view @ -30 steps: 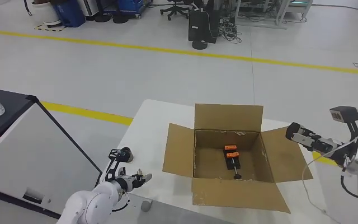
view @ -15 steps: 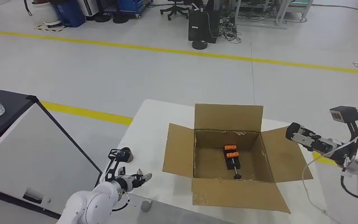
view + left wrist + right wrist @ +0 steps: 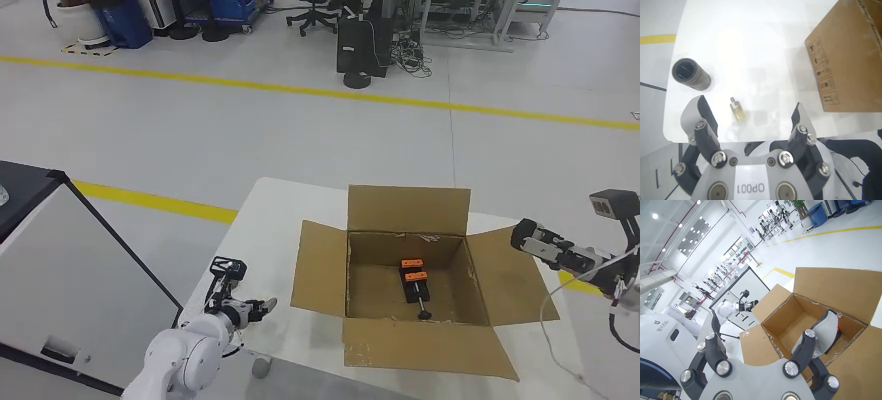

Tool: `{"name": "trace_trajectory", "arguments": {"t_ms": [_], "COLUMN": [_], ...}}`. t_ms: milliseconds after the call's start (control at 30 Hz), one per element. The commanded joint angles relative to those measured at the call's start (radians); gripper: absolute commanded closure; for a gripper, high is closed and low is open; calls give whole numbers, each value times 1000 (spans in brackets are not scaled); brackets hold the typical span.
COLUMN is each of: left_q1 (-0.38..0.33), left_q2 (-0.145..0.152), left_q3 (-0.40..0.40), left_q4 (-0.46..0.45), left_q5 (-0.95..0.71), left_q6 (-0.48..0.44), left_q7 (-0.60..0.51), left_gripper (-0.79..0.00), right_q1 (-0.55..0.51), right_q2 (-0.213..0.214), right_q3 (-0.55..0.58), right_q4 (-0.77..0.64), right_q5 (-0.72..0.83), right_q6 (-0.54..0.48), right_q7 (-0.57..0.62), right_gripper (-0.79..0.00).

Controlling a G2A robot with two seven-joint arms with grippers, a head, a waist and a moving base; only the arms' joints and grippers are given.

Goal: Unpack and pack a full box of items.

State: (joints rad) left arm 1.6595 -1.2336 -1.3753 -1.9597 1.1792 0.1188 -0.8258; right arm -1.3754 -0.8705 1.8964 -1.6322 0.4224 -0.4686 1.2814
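1. White tabletop (image 3: 270, 215), left corner: over the last second the left hand (image 3: 258, 304), already over it, has shifted a little towards the box. It now hangs low over that corner, fingers (image 3: 705, 111) spread wide and holding nothing.
2. A dark cylinder (image 3: 691, 74) sits near the tabletop's left edge with its open bore turned to the wrist camera. I cannot tell whether it stands or lies.
3. A small brass fitting (image 3: 737, 111) lies on its side near the cylinder, apart from it and ahead of the left hand's spread fingers. Its long axis runs roughly along the hand's reach, and its narrow stud end points away from the hand.
4. My reading is that the shift lines the left hand up on the fitting for a pick. The fingers would close across its short width.
5. The cardboard box (image 3: 410, 210) has not moved and all four flaps are folded out.
6. One black part with orange caps (image 3: 413, 278) remains on the box floor. Its long axis runs from far wall to near wall, orange end far and thin knobbed rod near.
7. The right hand (image 3: 528, 238) has stayed still above the right flap, fingers apart and empty.
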Motion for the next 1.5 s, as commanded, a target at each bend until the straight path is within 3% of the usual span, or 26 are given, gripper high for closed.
{"name": "trace_trajectory", "arguments": {"t_ms": [0, 133, 267, 533, 567, 600, 633, 667, 700, 733, 767, 833, 900, 967, 1067, 1133, 1167, 1200, 1233, 1300, 1367, 1467], "left_q1": [-21, -53, -57, -83, -89, -95, -101, -109, -116, -122, -128, -137, -141, -142, -143, -144, -146, -147, -148, -152, -159, -168], "left_q2": [-3, -8, -8, -13, -13, -14, -16, -17, -18, -20, -21, -22, -23, -24, -25, -26, -26, -27, -27, -29, -30, -32], "left_q3": [18, 51, 73, 103, 106, 110, 112, 113, 117, 119, 123, 129, 132, 132, 132, 134, 136, 138, 139, 141, 145, 151], "left_q4": [36, 92, 84, 103, 112, 120, 128, 138, 146, 155, 163, 173, 182, 185, 187, 188, 190, 191, 193, 199, 209, 223], "left_q5": [18, 59, 94, 111, 114, 116, 107, 105, 107, 103, 106, 106, 108, 102, 107, 116, 123, 127, 131, 132, 135, 141], "left_q6": [42, 99, 115, 115, 118, 120, 130, 140, 146, 156, 158, 159, 159, 163, 171, 178, 178, 180, 184, 194, 194, 191], "left_q7": [-7, -69, -158, -167, -170, -173, -179, -187, -192, -198, -207, -209, -208, -207, -205, -207, -214, -217, -220, -230, -242, -240], "left_gripper": [-785, -785, -785, -785, -668, -727, -708, -548, -496, -542, -693, -656, -533, -545, -496, -520, -610, -625, -563, -557, -668, -677], "right_q1": [0, 0, 0, 0, 0, 0, 0, 0, 0, 0, 0, 0, 0, 0, 0, 0, 0, 0, 0, 0, 0, 0], "right_q2": [0, 0, 0, 0, 0, 0, 0, 0, 0, 0, 0, 0, 0, 0, 0, 0, 0, 0, 0, 0, 0, 0], "right_q3": [0, 0, 0, 0, 0, 0, 0, 0, 0, 0, 0, 0, 0, 0, 0, 0, 0, 0, 0, 0, 0, 0], "right_q4": [0, 0, 0, 0, 0, 0, 0, 0, 0, 0, 0, 0, 0, 0, 0, 0, 0, 0, 0, 0, 0, 0], "right_q5": [0, 0, 0, 0, 0, 0, 0, 0, 0, 0, 0, 0, 0, 0, 0, 0, 0, 0, 0, 0, 0, 0], "right_q6": [0, 0, 0, 0, 0, 0, 0, 0, 0, 0, 0, 0, 0, 0, 0, 0, 0, 0, 0, 0, 0, 0], "right_q7": [0, 0, 0, 0, 0, 0, 0, 0, 0, 0, 0, 0, 0, 0, 0, 0, 0, 0, 0, 0, 0, 0], "right_gripper": [-785, -785, -785, -785, -785, -785, -785, -785, -785, -785, -785, -785, -785, -785, -785, -785, -785, -785, -785, -785, -785, -785]}}
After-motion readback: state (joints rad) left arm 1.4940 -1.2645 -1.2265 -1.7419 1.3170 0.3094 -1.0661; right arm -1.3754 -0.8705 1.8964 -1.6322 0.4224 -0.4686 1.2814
